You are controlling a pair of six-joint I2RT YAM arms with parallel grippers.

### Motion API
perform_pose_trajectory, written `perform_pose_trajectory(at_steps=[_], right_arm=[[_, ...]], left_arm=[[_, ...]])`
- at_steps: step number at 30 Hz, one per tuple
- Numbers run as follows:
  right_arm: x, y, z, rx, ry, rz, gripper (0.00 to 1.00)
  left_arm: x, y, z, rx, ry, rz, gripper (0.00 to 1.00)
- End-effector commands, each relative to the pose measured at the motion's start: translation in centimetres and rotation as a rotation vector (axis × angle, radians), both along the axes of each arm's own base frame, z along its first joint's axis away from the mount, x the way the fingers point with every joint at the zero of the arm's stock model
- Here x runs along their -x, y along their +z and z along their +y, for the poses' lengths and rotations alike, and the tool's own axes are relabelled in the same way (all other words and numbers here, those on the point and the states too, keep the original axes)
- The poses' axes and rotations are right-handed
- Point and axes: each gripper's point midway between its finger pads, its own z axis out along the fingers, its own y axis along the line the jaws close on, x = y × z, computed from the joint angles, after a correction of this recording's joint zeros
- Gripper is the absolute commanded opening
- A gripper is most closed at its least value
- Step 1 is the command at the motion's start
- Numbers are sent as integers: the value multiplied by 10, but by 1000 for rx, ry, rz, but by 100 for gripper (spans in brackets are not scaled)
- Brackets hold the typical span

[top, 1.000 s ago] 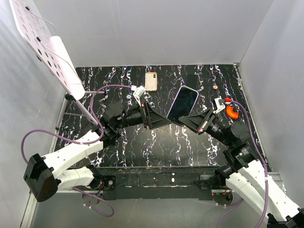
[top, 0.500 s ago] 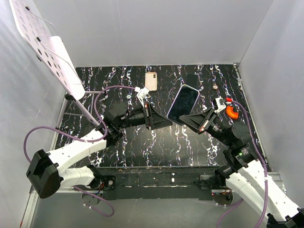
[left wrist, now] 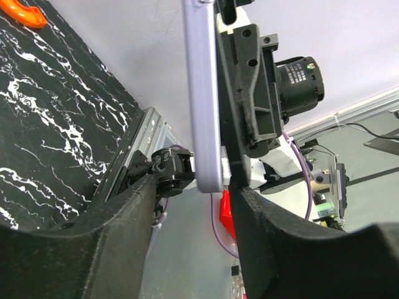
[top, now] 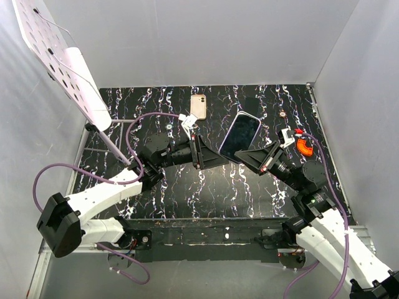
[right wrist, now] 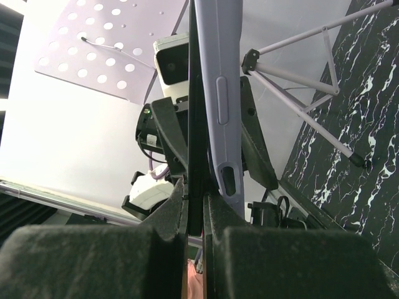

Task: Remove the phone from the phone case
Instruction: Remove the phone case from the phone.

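The phone (top: 240, 137), dark screen up, is held tilted in the air over the table's middle. It sits in a lavender case (left wrist: 202, 93). My right gripper (top: 247, 156) holds its near end from the right. In the right wrist view the fingers (right wrist: 168, 218) are shut on the black phone edge (right wrist: 194, 93), and the case (right wrist: 219, 81) stands just right of that edge. My left gripper (top: 219, 160) is open at the phone's near left corner. In the left wrist view the case's end hangs between the spread fingers (left wrist: 106, 243), touching neither.
A small second phone (top: 197, 106) lies back up at the rear of the black marbled table (top: 162, 187). An orange part (top: 305, 146) lies at the right. A white perforated board (top: 56, 56) on a tripod leans over the left side.
My left gripper has moved a little to the right, closer to the phone's near left corner. The right gripper and the phone have hardly moved.
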Motion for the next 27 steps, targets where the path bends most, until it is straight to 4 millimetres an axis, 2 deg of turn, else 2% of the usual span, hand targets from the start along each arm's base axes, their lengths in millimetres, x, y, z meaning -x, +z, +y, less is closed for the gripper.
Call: perform_pose_trajectory(at_steps=[1, 3, 8, 16, 20, 22, 27], right_arm=[[11, 33, -3, -74, 19, -124, 1], [11, 33, -3, -76, 19, -125, 1], [12, 32, -3, -75, 24, -123, 1], [14, 33, -6, -79, 19, -123, 1], [15, 35, -6, -78, 13, -136, 1], [14, 36, -7, -75, 10, -136, 1], [15, 36, -7, -73, 7, -139, 1]], left_arm=[[3, 28, 2, 83, 2, -56, 51], [0, 29, 2, 86, 19, -45, 50], [-14, 14, -6, 36, 50, 18, 34], [-27, 1, -12, 4, 93, 30, 19], [-39, -7, -6, -33, 169, 46, 10], [-45, -14, -3, -61, 212, 60, 1], [-62, -29, 11, -135, 333, 87, 0]])
